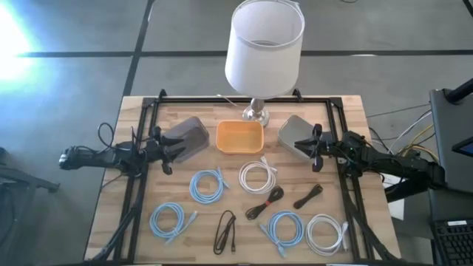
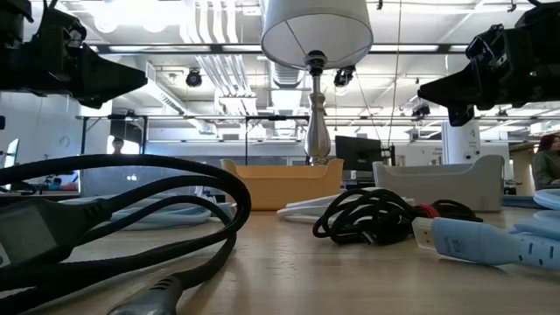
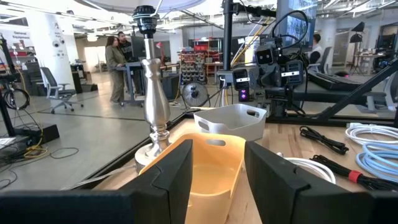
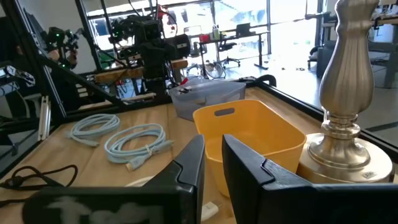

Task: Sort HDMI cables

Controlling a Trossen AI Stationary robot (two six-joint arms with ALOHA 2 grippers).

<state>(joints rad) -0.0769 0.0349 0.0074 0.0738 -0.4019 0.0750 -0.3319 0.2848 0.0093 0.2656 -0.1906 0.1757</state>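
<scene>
Both claws hang empty above the table's far half, one at each side of the orange tray (image 1: 239,137); the left gripper (image 1: 167,148) sits over the grey tray (image 1: 186,137) near the left edge with its fingers (image 3: 171,177) set a clear gap apart, holding and touching nothing; the right gripper (image 1: 316,145) hovers by the other grey tray (image 1: 294,135) near the right edge, its fingers (image 4: 189,165) drawn closer with only a slim gap between them, likewise holding nothing.

All eight cables lie on the near half of the table, well apart from the trays, which suggests sorting has not begun; the blue cable (image 1: 208,184) and white cable (image 1: 256,175) lie nearest the middle; a second blue loop (image 1: 169,220) sits toward the near left corner; a third blue loop (image 1: 284,229) and a second white loop (image 1: 326,233) lie toward the near right corner; black bundles lie between them (image 1: 225,231) (image 1: 264,202) (image 1: 308,196).

Three trays in a row along the far side, in front of the lamp (image 1: 264,52), probably stand for the three colours; the arms' raised, symmetric pose reads as a ready stance, each covering its own half.
</scene>
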